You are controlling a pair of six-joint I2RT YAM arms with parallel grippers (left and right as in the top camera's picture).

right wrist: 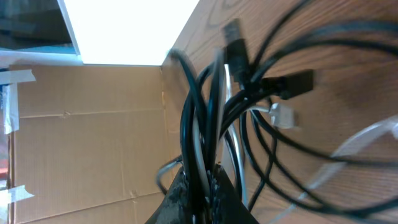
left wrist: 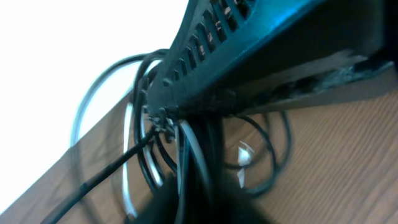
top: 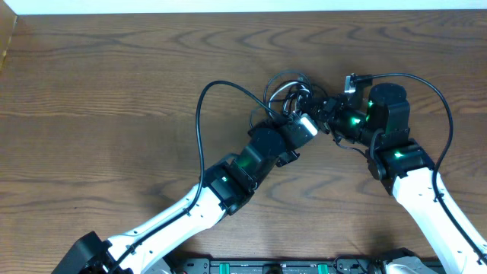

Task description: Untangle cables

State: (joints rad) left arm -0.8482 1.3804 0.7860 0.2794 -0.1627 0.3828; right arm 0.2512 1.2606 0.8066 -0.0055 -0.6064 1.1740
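The cables (top: 290, 90) are a tangled bunch of thin black cords and one white, held up over the table's back middle. My left gripper (top: 303, 116) reaches into the bunch from the lower left. In the left wrist view its dark, blurred jaws (left wrist: 205, 199) are closing round several strands (left wrist: 149, 149). My right gripper (top: 329, 114) meets the bunch from the right. In the right wrist view its fingers (right wrist: 206, 183) are shut on black and white strands, and loops with plug ends (right wrist: 292, 84) hang beyond them over the wood.
Thick black arm wires arc out beside each arm (top: 200, 114) (top: 445, 103). A cardboard box (right wrist: 93, 137) stands past the table's edge, and its corner shows in the overhead view (top: 6, 42). The right arm's body (left wrist: 261, 37) is close above the left gripper.
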